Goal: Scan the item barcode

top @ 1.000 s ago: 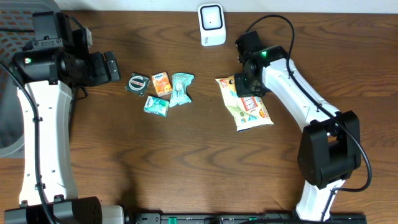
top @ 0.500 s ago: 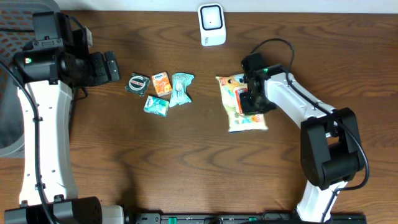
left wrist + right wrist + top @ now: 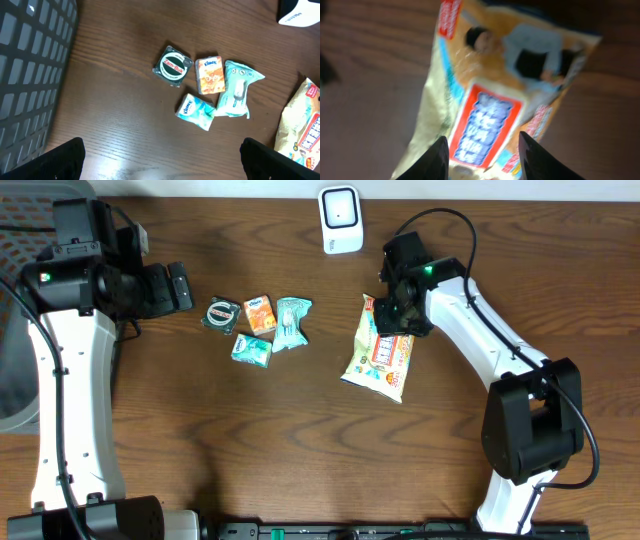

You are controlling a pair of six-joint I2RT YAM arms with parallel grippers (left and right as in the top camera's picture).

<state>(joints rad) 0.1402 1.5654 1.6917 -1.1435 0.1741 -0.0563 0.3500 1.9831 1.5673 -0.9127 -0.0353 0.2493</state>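
The item, a yellow snack bag [image 3: 378,360] with a red and blue label, lies slanted right of the table's middle; its barcode does not show. My right gripper [image 3: 392,320] sits over the bag's upper end. In the right wrist view, blurred, its jaws stand apart with the bag [image 3: 485,110] showing in the gap, and its gripper [image 3: 482,137] pinches nothing. The white scanner [image 3: 340,220] stands at the back edge, also seen as the scanner [image 3: 300,12] in a corner. My left gripper [image 3: 180,285] hovers wide open at far left, left gripper [image 3: 161,150] empty.
A square Zam-Buk packet [image 3: 220,314], an orange tissue pack [image 3: 261,313] and two teal packets [image 3: 291,321] lie in a cluster left of centre. A grey mesh basket [image 3: 30,65] stands at the table's left edge.
The right gripper's jaws have parted. The snack bag has swung from lying flat under the arm to slanting down and left, and the right wrist has shifted back toward the scanner.
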